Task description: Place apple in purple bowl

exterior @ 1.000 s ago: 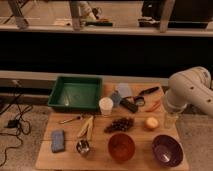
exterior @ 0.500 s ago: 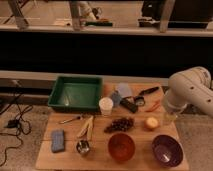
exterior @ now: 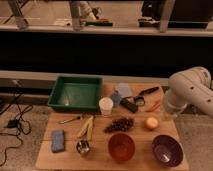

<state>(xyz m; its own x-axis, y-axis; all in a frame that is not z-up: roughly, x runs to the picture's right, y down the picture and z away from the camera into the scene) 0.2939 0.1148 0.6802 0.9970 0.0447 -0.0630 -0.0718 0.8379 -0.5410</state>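
Apple sitting on the wooden surface, just behind the purple bowl, grapes to its left; the hand hanging just right of the apple, spread or pressed together I cannot tell

Arm: cut off by the right edge.
Gripper: at the arm's lower end, over the table's right side near the apple; its form cannot be told.
Dark objects behind the grapes: kind cannot be told.
Floor cable: cut off at left.
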